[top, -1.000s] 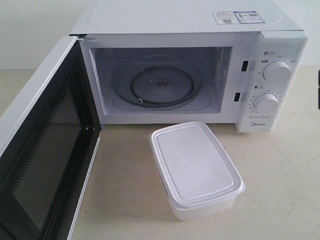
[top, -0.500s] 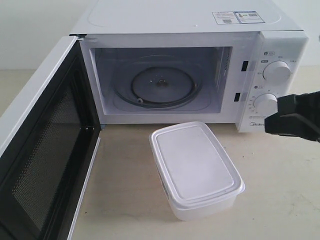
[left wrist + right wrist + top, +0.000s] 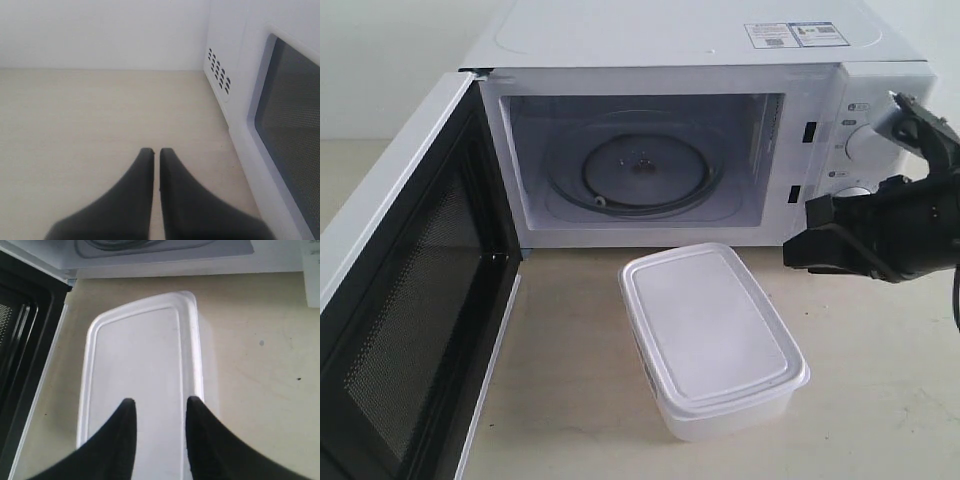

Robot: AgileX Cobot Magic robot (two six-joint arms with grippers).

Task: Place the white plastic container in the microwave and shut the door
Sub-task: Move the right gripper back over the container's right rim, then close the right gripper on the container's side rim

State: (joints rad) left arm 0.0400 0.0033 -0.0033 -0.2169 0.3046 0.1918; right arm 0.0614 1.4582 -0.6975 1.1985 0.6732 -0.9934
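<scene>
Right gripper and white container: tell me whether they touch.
Apart. The exterior view shows table between the right gripper and the container.

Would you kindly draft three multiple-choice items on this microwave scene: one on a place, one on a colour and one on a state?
1. Where is the white plastic container?
A) inside the microwave
B) on the table, in front of the microwave
C) on top of the microwave

2. What colour is the inner face of the door?
A) black
B) white
C) red

3. How is the right gripper?
A) shut on the container
B) shut, empty
C) open, holding nothing

Answers:
1 B: it stands on the table before the open cavity.
2 A: the face around the mesh window is black.
3 C: its jaws stand apart, gripping nothing.
</scene>
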